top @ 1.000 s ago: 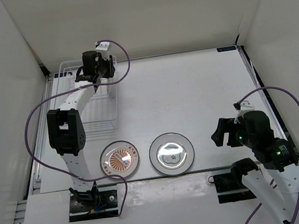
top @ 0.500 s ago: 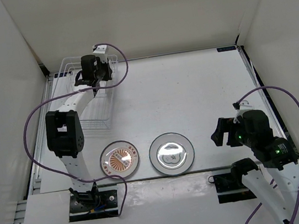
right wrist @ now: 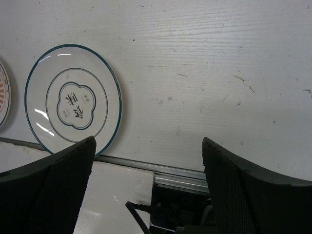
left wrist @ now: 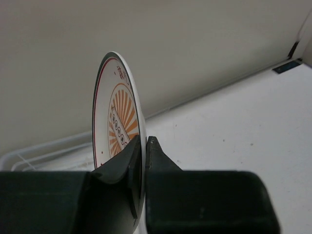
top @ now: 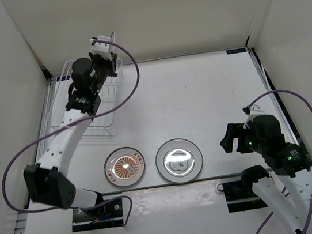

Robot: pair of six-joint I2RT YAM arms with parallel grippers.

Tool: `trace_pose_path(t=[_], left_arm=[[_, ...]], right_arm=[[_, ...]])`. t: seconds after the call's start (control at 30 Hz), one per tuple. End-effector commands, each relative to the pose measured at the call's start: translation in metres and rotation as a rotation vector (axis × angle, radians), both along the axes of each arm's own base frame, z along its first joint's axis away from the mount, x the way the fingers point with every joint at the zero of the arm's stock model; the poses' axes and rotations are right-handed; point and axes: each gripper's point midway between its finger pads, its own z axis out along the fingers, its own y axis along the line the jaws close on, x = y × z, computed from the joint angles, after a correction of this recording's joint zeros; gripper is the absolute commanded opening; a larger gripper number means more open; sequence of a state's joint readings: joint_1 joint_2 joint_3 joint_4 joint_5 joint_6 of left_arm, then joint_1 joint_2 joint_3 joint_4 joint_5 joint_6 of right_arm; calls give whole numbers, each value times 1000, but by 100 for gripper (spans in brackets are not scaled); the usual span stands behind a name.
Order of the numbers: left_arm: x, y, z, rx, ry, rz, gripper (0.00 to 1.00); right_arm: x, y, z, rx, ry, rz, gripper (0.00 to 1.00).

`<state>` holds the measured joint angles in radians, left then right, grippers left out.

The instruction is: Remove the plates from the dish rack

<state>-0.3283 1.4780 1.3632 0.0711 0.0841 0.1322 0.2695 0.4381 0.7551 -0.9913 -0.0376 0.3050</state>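
Observation:
My left gripper (left wrist: 144, 141) is shut on the rim of an orange-brown sunburst plate (left wrist: 117, 112), held upright and edge-on above the white wire dish rack (left wrist: 29, 156). From above, that gripper (top: 92, 68) hangs over the rack's (top: 80, 113) far end; the held plate is hard to make out there. A second sunburst plate (top: 125, 166) and a glossy grey-white plate (top: 178, 160) lie flat on the table near the front edge. My right gripper (top: 234, 138) is open and empty (right wrist: 148, 141), right of the grey-white plate (right wrist: 73, 105).
White walls close in the back and both sides of the table. The rack stands at the far left against the left wall. A metal rail (right wrist: 185, 170) runs along the table's near edge below the right gripper.
My left gripper has risen from the rack's slots with the sunburst plate in it, and the left arm's elbow has swung out to the left. The right arm has not moved.

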Motion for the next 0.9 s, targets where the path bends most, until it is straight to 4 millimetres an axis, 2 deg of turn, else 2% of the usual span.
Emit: trace_pose_path(t=[0.0, 0.03, 0.07, 0.1, 0.13, 0.17, 0.2, 0.23, 0.27, 0.3, 0.33, 0.37, 0.4, 0.47, 0.5, 0.53, 0.57, 0.6, 0.67, 0.7, 0.73, 0.77, 0.8, 0.83, 0.87], left_arm=[[-51, 0, 61, 27, -164, 1, 0], [-56, 5, 52, 73, -145, 41, 0], [-88, -10, 68, 74, -187, -4, 0], [-97, -13, 70, 114, -204, -10, 0], [-105, -13, 45, 192, -138, -2, 0], [-136, -28, 54, 203, -169, -47, 0], [-146, -32, 50, 220, -160, -58, 0], [-166, -37, 30, 303, -110, -84, 0], [-171, -33, 19, 344, -87, -52, 0], [-187, -31, 16, 381, -87, -42, 0], [-202, -43, 1, 438, -85, -87, 0], [-209, -42, -18, 487, -67, -88, 0], [-230, -47, -20, 513, -88, -94, 0], [-245, -47, -51, 589, -75, -110, 0], [-256, -44, -55, 618, -88, -79, 0], [-271, -54, -69, 667, -104, -119, 0], [-273, -47, -80, 717, -108, -67, 0], [-285, -53, -87, 758, -130, -66, 0], [-305, -64, -113, 850, -165, -79, 0], [-307, -62, -120, 884, -171, -63, 0], [-313, -62, -136, 927, -178, -50, 0], [-315, -62, -142, 886, -154, -39, 0], [-316, -52, -153, 968, -146, -44, 0], [-323, -56, -168, 872, -73, -57, 0], [-324, -54, -175, 883, -54, -60, 0]], right_arm=[[4, 3, 7, 11, -42, 18, 90], [5, 3, 7, 8, -45, 19, 90], [5, 3, 7, 11, -45, 17, 90], [5, 3, 7, 11, -50, 18, 90], [5, 3, 7, 12, -48, 16, 90], [5, 2, 6, 10, -47, 11, 90], [6, 2, 8, 11, -53, 11, 90], [6, 3, 7, 10, -50, 14, 90], [6, 3, 7, 10, -53, 15, 90], [6, 2, 6, 7, -50, 13, 90], [7, 2, 6, 9, -49, 10, 90], [6, 3, 6, 8, -46, 13, 90], [6, 3, 6, 10, -47, 18, 90], [6, 3, 6, 7, -47, 18, 90], [6, 3, 6, 9, -49, 15, 90], [6, 3, 7, 10, -47, 14, 90], [6, 3, 6, 8, -43, 14, 90], [6, 3, 6, 8, -45, 14, 90], [6, 2, 6, 7, -45, 12, 90], [7, 2, 6, 7, -46, 12, 90], [7, 2, 6, 8, -46, 11, 90], [6, 2, 5, 9, -42, 10, 90], [6, 2, 6, 6, -48, 10, 90], [7, 2, 6, 8, -49, 4, 90], [7, 2, 7, 10, -53, 3, 90]])
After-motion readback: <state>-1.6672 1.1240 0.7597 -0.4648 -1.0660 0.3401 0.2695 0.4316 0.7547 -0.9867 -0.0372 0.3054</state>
